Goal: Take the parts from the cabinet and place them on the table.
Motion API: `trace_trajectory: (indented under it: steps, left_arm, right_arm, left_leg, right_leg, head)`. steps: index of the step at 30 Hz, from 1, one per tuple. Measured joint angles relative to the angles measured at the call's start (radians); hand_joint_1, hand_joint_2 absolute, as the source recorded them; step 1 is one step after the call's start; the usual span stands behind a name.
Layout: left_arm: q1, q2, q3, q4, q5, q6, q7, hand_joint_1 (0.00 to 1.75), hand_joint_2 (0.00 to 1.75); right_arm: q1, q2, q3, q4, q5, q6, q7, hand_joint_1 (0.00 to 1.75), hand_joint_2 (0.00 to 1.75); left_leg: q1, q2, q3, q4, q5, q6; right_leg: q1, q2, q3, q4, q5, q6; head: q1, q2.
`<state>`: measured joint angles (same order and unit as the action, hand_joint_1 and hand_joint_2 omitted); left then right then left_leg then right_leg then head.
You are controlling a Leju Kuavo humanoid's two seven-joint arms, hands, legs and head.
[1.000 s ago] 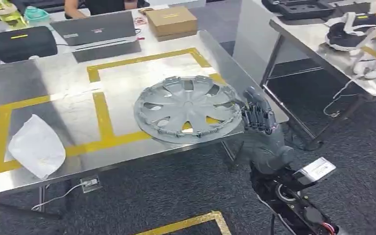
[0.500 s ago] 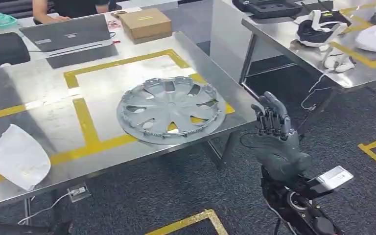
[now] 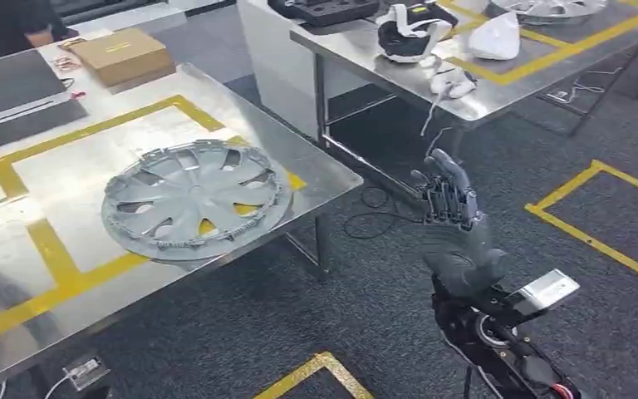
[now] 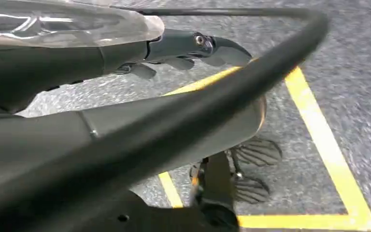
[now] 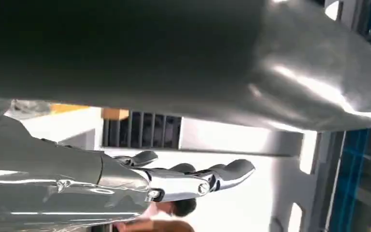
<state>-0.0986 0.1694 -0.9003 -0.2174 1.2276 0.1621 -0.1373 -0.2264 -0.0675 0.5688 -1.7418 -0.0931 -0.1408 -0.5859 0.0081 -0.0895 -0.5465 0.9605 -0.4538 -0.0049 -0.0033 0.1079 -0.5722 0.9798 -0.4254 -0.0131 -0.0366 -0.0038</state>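
Head view shows the right hand (image 3: 453,218) raised upright over the dark carpet, fingers extended and slightly apart, holding nothing. It stands off the near corner of the steel table (image 3: 324,170), apart from it, with open floor between. The wheel cover (image 3: 197,199) lies flat on that table, dished face up, resting across the yellow tape lines (image 3: 58,266) with its near rim close to the table edge. From the right hand the wheel cover lies to the robot's left and slightly forward; being round, it has no long axis to speak of. The right hand is plainly the nearer one. In the left wrist view the left hand (image 4: 188,48) hangs over carpet and a yellow floor marking, fingers extended with nothing in them. A second table (image 3: 498,91) stands further off to the right, carrying another wheel cover (image 3: 548,7) and a white part (image 3: 496,37). Judgement: this part appears delivered, and the next part would have to come from the cabinet, which I cannot identify with certainty. A cardboard box (image 3: 122,56) sits at the table's far side.
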Motion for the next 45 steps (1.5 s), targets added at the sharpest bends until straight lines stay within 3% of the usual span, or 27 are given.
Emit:
trace_trajectory:
  steps: [2, 4, 5, 7, 9, 10, 12, 13, 14, 15, 16, 19, 20, 22, 24, 25, 26, 28, 29, 30, 35, 37, 39, 41, 43, 44, 45]
  left_arm:
    - [-0.004, 0.000, 0.000, 0.000, 0.004, 0.001, 0.000, 0.00, 0.00]
    - [-0.009, -0.001, 0.000, 0.000, 0.006, 0.002, 0.000, 0.00, 0.00]
    - [-0.010, -0.002, 0.000, 0.000, 0.006, 0.006, 0.000, 0.00, 0.00]
    - [-0.006, -0.002, 0.000, 0.000, 0.006, 0.009, 0.000, 0.00, 0.00]
    - [-0.003, -0.002, 0.000, 0.000, 0.007, 0.009, 0.000, 0.00, 0.00]
    - [-0.003, -0.002, 0.000, 0.000, 0.007, 0.009, 0.000, 0.00, 0.00]
    - [-0.003, -0.002, 0.000, 0.000, 0.006, 0.009, 0.000, 0.00, 0.00]
    - [-0.003, -0.004, 0.000, 0.000, 0.006, 0.009, 0.000, 0.00, 0.00]
    - [-0.003, -0.005, 0.000, 0.000, 0.006, 0.009, 0.000, 0.00, 0.00]
    - [-0.003, -0.004, 0.000, 0.000, 0.006, 0.009, 0.000, 0.00, 0.00]
    - [-0.003, -0.005, 0.000, 0.000, 0.006, 0.009, 0.000, 0.00, 0.00]
    - [-0.006, -0.005, 0.000, 0.000, 0.006, 0.009, 0.001, 0.00, 0.00]
    - [-0.007, -0.005, 0.000, 0.000, 0.006, 0.009, 0.001, 0.00, 0.00]
    - [-0.008, -0.005, 0.000, 0.000, 0.005, 0.008, 0.001, 0.00, 0.00]
    - [-0.005, -0.005, 0.000, 0.000, 0.005, 0.008, 0.002, 0.00, 0.00]
    - [-0.002, -0.005, 0.000, 0.000, 0.005, 0.008, 0.002, 0.00, 0.00]
    - [-0.001, -0.005, 0.000, 0.000, 0.005, 0.008, 0.002, 0.00, 0.00]
    - [-0.001, -0.005, 0.000, 0.000, 0.005, 0.008, 0.002, 0.00, 0.00]
    - [-0.001, -0.003, 0.000, 0.000, 0.005, 0.008, 0.002, 0.00, 0.00]
    - [-0.001, -0.002, 0.000, 0.000, 0.005, 0.008, 0.002, 0.00, 0.00]
    - [-0.008, -0.005, 0.000, 0.000, 0.002, 0.006, 0.002, 0.00, 0.00]
    - [-0.008, -0.004, 0.000, 0.000, 0.000, 0.002, 0.002, 0.00, 0.00]
    - [-0.004, -0.003, 0.000, 0.000, 0.000, 0.001, 0.002, 0.00, 0.00]
    - [-0.002, -0.003, 0.000, 0.000, 0.000, 0.001, 0.002, 0.00, 0.00]
    - [-0.003, -0.003, 0.000, 0.000, 0.000, 0.000, 0.002, 0.00, 0.00]
    - [-0.004, -0.005, 0.000, 0.000, 0.001, 0.000, 0.002, 0.00, 0.00]
    - [-0.003, -0.005, 0.000, 0.000, 0.001, 0.000, 0.002, 0.00, 0.00]
  right_arm:
    - [0.001, 0.001, -0.003, 0.001, 0.000, 0.000, 0.000, 0.00, 0.00]
    - [0.003, 0.001, -0.006, 0.002, 0.000, 0.000, -0.001, 0.00, 0.00]
    - [0.006, 0.001, -0.009, 0.002, 0.000, 0.002, -0.001, 0.00, 0.00]
    - [0.003, 0.001, -0.015, 0.002, 0.003, 0.002, -0.002, 0.00, 0.00]
    - [0.007, 0.001, -0.017, 0.003, 0.003, 0.002, -0.002, 0.00, 0.00]
    - [0.008, 0.001, -0.018, 0.005, 0.003, 0.002, -0.002, 0.00, 0.00]
    - [0.010, 0.001, -0.021, 0.008, 0.003, 0.002, -0.002, 0.00, 0.00]
    - [0.010, 0.001, -0.022, 0.008, 0.003, 0.002, -0.002, 0.00, 0.00]
    - [0.010, 0.001, -0.022, 0.008, 0.003, 0.002, -0.002, 0.00, 0.00]
    - [0.010, 0.001, -0.022, 0.009, 0.003, 0.003, -0.002, 0.00, 0.00]
    - [0.009, 0.001, -0.022, 0.008, 0.004, 0.003, -0.002, 0.00, 0.00]
    - [0.016, 0.001, -0.027, 0.009, 0.005, 0.002, -0.003, 0.00, 0.00]
    - [0.016, 0.002, -0.027, 0.007, 0.006, 0.002, -0.003, 0.00, 0.00]
    - [0.013, 0.004, -0.029, 0.007, 0.006, 0.002, -0.005, 0.00, 0.00]
    - [0.016, 0.005, -0.029, 0.007, 0.006, 0.002, -0.005, 0.00, 0.00]
    - [0.018, 0.005, -0.029, 0.008, 0.006, 0.002, -0.005, 0.00, 0.00]
    - [0.018, 0.005, -0.029, 0.009, 0.006, 0.002, -0.005, 0.00, 0.00]
    - [0.018, 0.005, -0.029, 0.009, 0.006, 0.002, -0.005, 0.00, 0.00]
    - [0.017, 0.005, -0.029, 0.009, 0.006, 0.002, -0.005, 0.00, 0.00]
    - [0.017, 0.005, -0.029, 0.009, 0.006, 0.002, -0.005, 0.00, 0.00]
    - [0.021, 0.005, -0.031, 0.009, 0.011, -0.001, -0.002, 0.00, 0.00]
    - [0.021, 0.005, -0.034, 0.008, 0.018, -0.006, 0.002, 0.00, 0.00]
    - [0.024, 0.005, -0.034, 0.008, 0.022, -0.012, 0.004, 0.00, 0.00]
    - [0.028, 0.005, -0.034, 0.008, 0.026, -0.018, 0.010, 0.00, 0.00]
    - [0.030, 0.005, -0.034, 0.008, 0.031, -0.020, 0.011, 0.00, 0.00]
    - [0.030, 0.005, -0.034, 0.008, 0.032, -0.021, 0.011, 0.00, 0.00]
    - [0.029, 0.005, -0.034, 0.007, 0.033, -0.021, 0.013, 0.00, 0.00]
  left_leg:
    - [-0.004, 0.027, 0.002, -0.004, 0.003, -0.003]
    - [-0.004, 0.050, 0.007, -0.014, 0.009, 0.009]
    - [0.004, 0.071, 0.013, -0.025, 0.016, 0.012]
    - [0.000, 0.091, 0.015, -0.028, 0.014, 0.025]
    - [-0.003, 0.119, 0.014, -0.027, 0.012, 0.027]
    - [-0.003, 0.131, 0.014, -0.027, 0.012, 0.026]
    - [-0.003, 0.155, 0.017, -0.026, 0.009, 0.022]
    - [-0.002, 0.167, 0.021, -0.025, 0.006, 0.017]
    - [-0.002, 0.178, 0.026, -0.022, 0.001, 0.012]
    - [-0.010, 0.186, 0.027, -0.020, -0.003, 0.006]
    - [-0.012, 0.194, 0.025, -0.012, -0.006, 0.001]
    - [-0.011, 0.236, 0.031, -0.016, -0.004, -0.008]
    - [-0.007, 0.219, 0.030, -0.009, -0.019, -0.018]
    - [0.000, 0.120, -0.019, 0.104, -0.088, -0.025]
    - [0.002, 0.099, -0.107, 0.278, -0.157, -0.028]
    - [0.001, 0.097, -0.136, 0.327, -0.164, -0.028]
    - [0.002, 0.096, -0.139, 0.323, -0.146, -0.027]
    - [0.003, 0.088, -0.077, 0.181, -0.053, -0.023]
    - [0.005, 0.065, -0.033, 0.086, -0.008, -0.019]
    - [0.010, 0.008, -0.001, 0.013, 0.010, -0.015]
    - [0.013, 0.056, 0.010, -0.021, 0.012, 0.001]
    - [0.007, 0.080, 0.013, -0.023, 0.013, 0.014]
    - [0.001, 0.108, 0.013, -0.023, 0.011, 0.018]
    - [0.000, 0.134, 0.014, -0.022, 0.009, 0.019]
    - [0.000, 0.158, 0.019, -0.021, 0.004, 0.015]
    - [0.000, 0.169, 0.025, -0.020, 0.001, 0.010]
    - [-0.003, 0.177, 0.030, -0.020, -0.004, 0.004]
  right_leg:
    - [-0.007, 0.022, -0.004, -0.003, 0.004, 0.011]
    - [-0.008, 0.046, -0.013, -0.010, 0.010, 0.026]
    - [-0.005, 0.009, -0.018, 0.008, 0.000, 0.026]
    - [0.000, -0.075, -0.072, 0.130, -0.081, 0.032]
    - [-0.006, -0.094, -0.137, 0.284, -0.149, 0.038]
    - [-0.008, -0.098, -0.149, 0.318, -0.156, 0.041]
    - [-0.014, -0.106, -0.100, 0.239, -0.103, 0.047]
    - [-0.016, -0.119, -0.042, 0.136, -0.056, 0.046]
    - [-0.016, -0.149, 0.011, 0.043, -0.020, 0.045]
    - [-0.002, -0.203, 0.032, 0.000, -0.038, 0.042]
    - [-0.001, -0.194, 0.041, -0.008, -0.033, 0.028]
    - [0.003, -0.151, 0.030, -0.010, -0.026, 0.012]
    - [-0.005, -0.140, 0.036, -0.017, -0.021, 0.004]
    - [-0.006, -0.121, 0.031, -0.017, -0.017, -0.004]
    - [-0.006, -0.094, 0.026, -0.017, -0.014, -0.008]
    - [-0.005, -0.079, 0.025, -0.017, -0.013, -0.009]
    - [-0.005, -0.064, 0.025, -0.017, -0.012, -0.009]
    - [-0.006, -0.034, 0.027, -0.017, -0.010, -0.007]
    - [-0.007, -0.021, 0.028, -0.017, -0.009, -0.005]
    - [-0.008, -0.011, 0.026, -0.017, -0.007, -0.002]
    - [-0.006, 0.040, 0.001, -0.014, -0.004, 0.028]
    - [-0.001, -0.065, -0.037, 0.079, -0.067, 0.030]
    - [-0.005, -0.093, -0.111, 0.249, -0.147, 0.034]
    - [-0.007, -0.100, -0.140, 0.320, -0.158, 0.037]
    - [-0.007, -0.109, -0.070, 0.194, -0.082, 0.036]
    - [-0.007, -0.129, -0.016, 0.091, -0.037, 0.034]
    - [-0.004, -0.177, 0.020, 0.015, -0.027, 0.032]
  head:
    - [0.001, 0.000]
    - [-0.001, 0.000]
    - [0.003, 0.000]
    - [0.025, 0.000]
    - [0.030, 0.000]
    - [0.033, 0.000]
    - [0.043, 0.000]
    - [0.049, 0.000]
    - [0.053, 0.000]
    - [0.059, 0.000]
    - [0.063, 0.000]
    - [0.045, 0.000]
    - [0.047, 0.000]
    - [0.031, 0.000]
    - [0.019, 0.000]
    - [0.016, 0.000]
    - [0.013, 0.000]
    - [0.005, 0.000]
    - [0.001, 0.000]
    - [-0.002, 0.000]
    - [0.008, 0.000]
    - [0.027, 0.000]
    - [0.037, 0.000]
    - [0.041, 0.000]
    - [0.052, 0.000]
    - [0.057, 0.000]
    - [0.062, 0.000]
